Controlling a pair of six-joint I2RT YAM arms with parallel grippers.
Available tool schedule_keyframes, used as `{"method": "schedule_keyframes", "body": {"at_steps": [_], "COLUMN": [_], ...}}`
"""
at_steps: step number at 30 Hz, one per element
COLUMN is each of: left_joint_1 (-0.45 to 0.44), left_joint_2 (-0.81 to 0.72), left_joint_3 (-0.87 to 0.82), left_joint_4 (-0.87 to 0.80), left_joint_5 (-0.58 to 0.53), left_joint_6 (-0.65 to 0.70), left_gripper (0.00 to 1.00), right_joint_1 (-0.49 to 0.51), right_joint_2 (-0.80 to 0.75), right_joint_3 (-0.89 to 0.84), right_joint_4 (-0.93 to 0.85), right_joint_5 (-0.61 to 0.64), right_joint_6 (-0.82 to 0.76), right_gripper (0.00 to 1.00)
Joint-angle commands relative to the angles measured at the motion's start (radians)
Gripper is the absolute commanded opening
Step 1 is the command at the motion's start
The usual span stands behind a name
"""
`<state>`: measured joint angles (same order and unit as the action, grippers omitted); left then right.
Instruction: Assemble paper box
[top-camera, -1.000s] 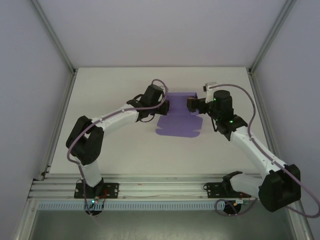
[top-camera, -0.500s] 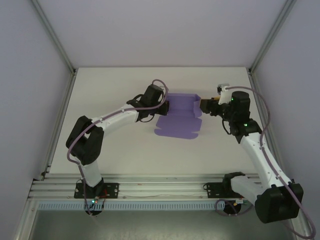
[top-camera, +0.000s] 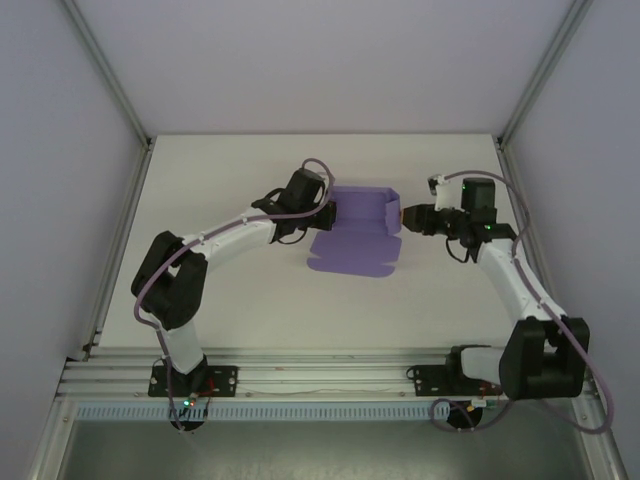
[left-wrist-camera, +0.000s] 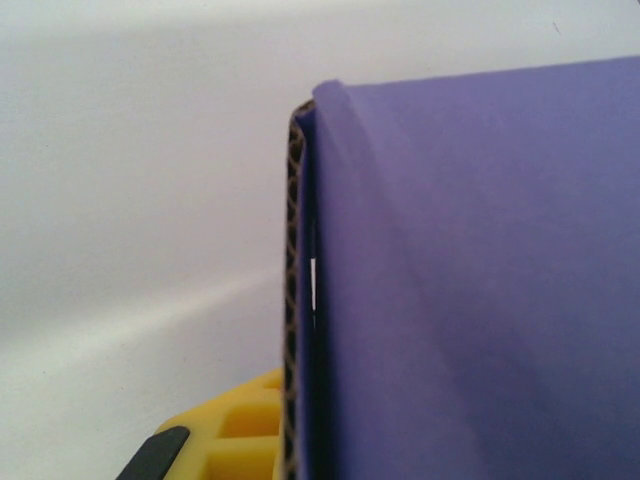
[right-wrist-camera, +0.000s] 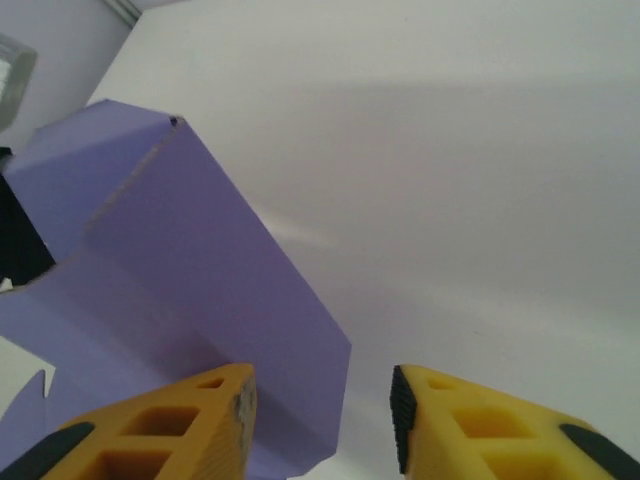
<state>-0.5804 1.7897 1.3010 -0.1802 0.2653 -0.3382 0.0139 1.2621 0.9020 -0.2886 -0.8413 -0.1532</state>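
The paper box (top-camera: 358, 232) is lying half-folded on the table (top-camera: 230, 300), right between the two grippers. Its near panel is flat and the flap at its right end stands up.

The left gripper (top-camera: 330, 213) is at the box's left end, clamped down on that wall. In the wrist view the card's edge sits right up against its yellow finger (left-wrist-camera: 240, 420).

The right gripper (top-camera: 403, 214) is just off the box's right end. Its fingers are apart with nothing between them, and the raised flap is beside one finger, not in the gap.

My take is that the job now is getting hold of that right flap. I'd shift toward the box so the flap slides between the fingers, then pinch low near the crease. The left clamp can act as the anchor. Go gently, because thin card like this looks like it'd buckle if shoved sideways.
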Motion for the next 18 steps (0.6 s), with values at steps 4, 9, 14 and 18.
{"method": "schedule_keyframes", "body": {"at_steps": [4, 9, 14, 18], "left_joint_1": [0.005, 0.005, 0.005, 0.005], "left_joint_2": [-0.02, -0.011, -0.011, -0.021], "left_joint_3": [0.02, 0.029, 0.036, 0.024], "left_joint_4": [-0.028, -0.032, -0.038, -0.036], "left_joint_5": [0.018, 0.024, 0.028, 0.026], "left_joint_6": [0.011, 0.01, 0.011, 0.011], "left_gripper": [0.0, 0.0, 0.0, 0.0], "right_joint_1": [0.02, 0.035, 0.047, 0.045], "right_joint_2": [0.05, 0.022, 0.027, -0.005], "right_joint_3": [0.075, 0.037, 0.044, 0.04], "right_joint_4": [-0.001, 0.011, -0.047, -0.147], "right_joint_5": [-0.156, -0.133, -0.151, -0.136], "right_joint_6": [-0.054, -0.069, -0.127, -0.243], "right_gripper": [0.37, 0.4, 0.46, 0.54]}}
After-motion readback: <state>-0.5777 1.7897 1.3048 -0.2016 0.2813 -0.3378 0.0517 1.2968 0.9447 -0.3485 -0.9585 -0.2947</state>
